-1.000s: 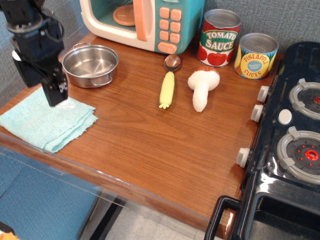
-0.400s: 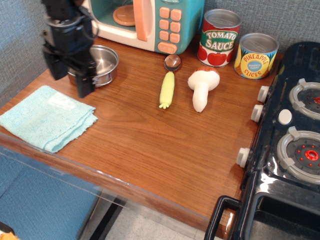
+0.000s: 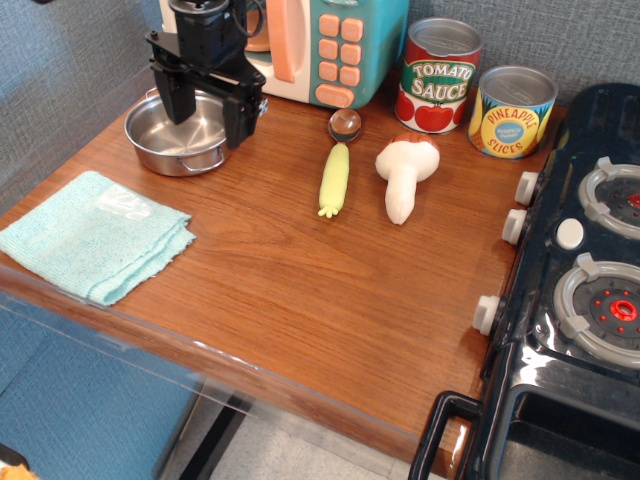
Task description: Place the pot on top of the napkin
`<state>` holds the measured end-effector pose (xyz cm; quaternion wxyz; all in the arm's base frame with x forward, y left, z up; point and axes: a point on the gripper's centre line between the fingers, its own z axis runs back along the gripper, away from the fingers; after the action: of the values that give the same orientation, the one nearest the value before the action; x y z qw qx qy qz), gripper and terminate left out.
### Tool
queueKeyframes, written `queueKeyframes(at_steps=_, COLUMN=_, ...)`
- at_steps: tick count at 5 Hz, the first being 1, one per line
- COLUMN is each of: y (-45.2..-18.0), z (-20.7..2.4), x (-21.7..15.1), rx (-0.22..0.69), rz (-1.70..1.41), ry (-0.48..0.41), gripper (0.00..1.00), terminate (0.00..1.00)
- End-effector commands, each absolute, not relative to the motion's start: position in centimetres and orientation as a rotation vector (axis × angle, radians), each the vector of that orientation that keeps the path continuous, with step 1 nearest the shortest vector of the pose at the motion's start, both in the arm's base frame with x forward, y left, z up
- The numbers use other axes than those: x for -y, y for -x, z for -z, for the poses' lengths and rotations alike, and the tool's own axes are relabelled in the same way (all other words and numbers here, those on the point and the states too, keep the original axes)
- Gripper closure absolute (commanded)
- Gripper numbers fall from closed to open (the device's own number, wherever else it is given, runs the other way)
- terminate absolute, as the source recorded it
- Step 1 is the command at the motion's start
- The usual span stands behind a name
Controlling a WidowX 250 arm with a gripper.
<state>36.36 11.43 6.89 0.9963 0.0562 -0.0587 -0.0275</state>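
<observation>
Pot (image 3: 180, 135): small shallow steel vessel with loop side handles, empty, resting on the wooden counter (image 3: 330, 290) directly beneath the claw (image 3: 207, 105). Claw: black, two fingers spread apart and grasping nothing; one finger hangs over the pot's bowl, the other sits at its right rim, though contact with the rim cannot be confirmed. Napkin (image 3: 92, 235): light teal knitted cloth, folded, lying flat and bare near the counter's front edge, well apart from the claw, toward the camera and to its left in view. Status: pot not yet gripped or lifted; approach still under way, with the grasp, the carry and the set-down on the napkin all outstanding. Other items: toy microwave (image 3: 300, 45) just behind the claw, keypad without legible markings; spoon (image 3: 345, 124), yellow corn piece (image 3: 334, 179) and white mushroom (image 3: 405, 172) to the claw's right in view; further right, a can (image 3: 439, 75) labelled "TOMATO SAUCE" and a second can (image 3: 512, 111) reading "PINEAPPLE SLICES"; toy stove (image 3: 590, 270) at the far right, well away from the claw.
</observation>
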Motion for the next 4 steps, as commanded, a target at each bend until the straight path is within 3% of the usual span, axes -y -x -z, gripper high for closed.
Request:
queueKeyframes(at_steps=1, y=-39.6, z=-5.7, x=-15.5, rx=0.098, rz=-0.146, ry=-0.111, gripper=0.00, terminate=0.00)
queueKeyframes(at_steps=2, y=-39.7, z=-4.3, x=-15.5, rx=0.081, rz=-0.169, ry=-0.095, gripper=0.00, terminate=0.00)
queueKeyframes(at_steps=3, y=-39.4, z=-4.2, x=-15.3, rx=0.089, rz=-0.173, ry=-0.094, gripper=1.00, terminate=0.00)
queueKeyframes(at_steps=4, y=-39.4, z=-4.6, x=-15.2, rx=0.109, rz=-0.170, ry=-0.095, gripper=1.00, terminate=0.00)
